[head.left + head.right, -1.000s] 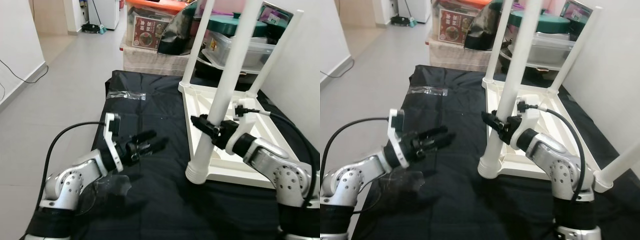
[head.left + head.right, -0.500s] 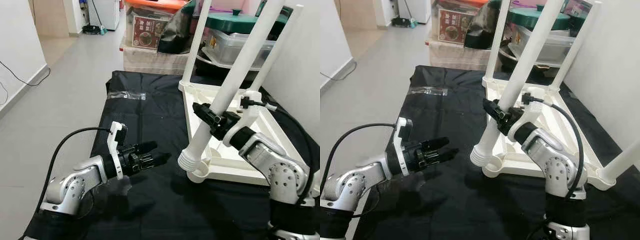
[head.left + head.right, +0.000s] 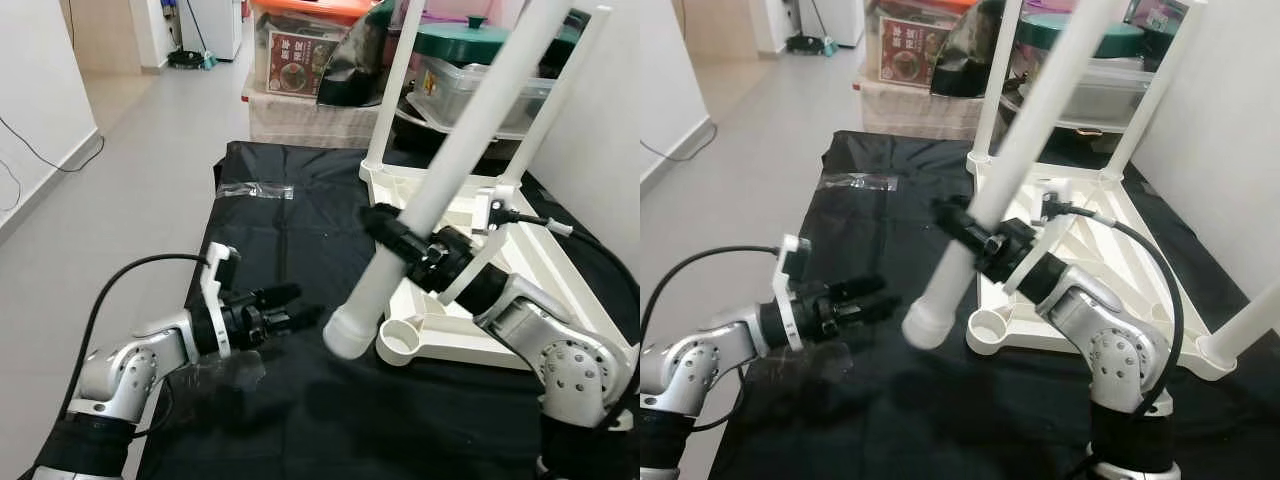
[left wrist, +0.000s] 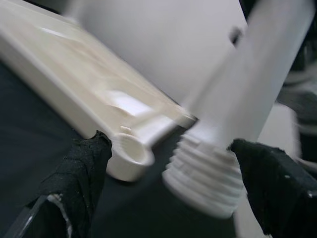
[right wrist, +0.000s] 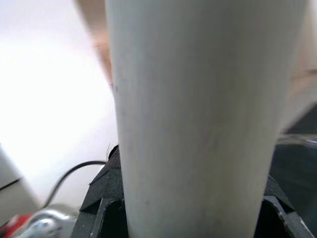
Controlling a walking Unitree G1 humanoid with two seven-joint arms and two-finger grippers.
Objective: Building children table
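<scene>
The right gripper [image 3: 405,240] clenches the white table leg [image 3: 440,180], tilted with its threaded end beside the upturned tabletop's [image 3: 520,260] near-left socket [image 3: 402,340], just taken out of it; the left gripper [image 3: 285,308] hovers spread nearby.

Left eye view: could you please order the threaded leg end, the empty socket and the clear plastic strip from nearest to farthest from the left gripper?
1. Threaded leg end, just right of the left gripper.
2. Empty socket, further right, at the tabletop's corner.
3. Clear plastic strip, far end of the black cloth.
</scene>
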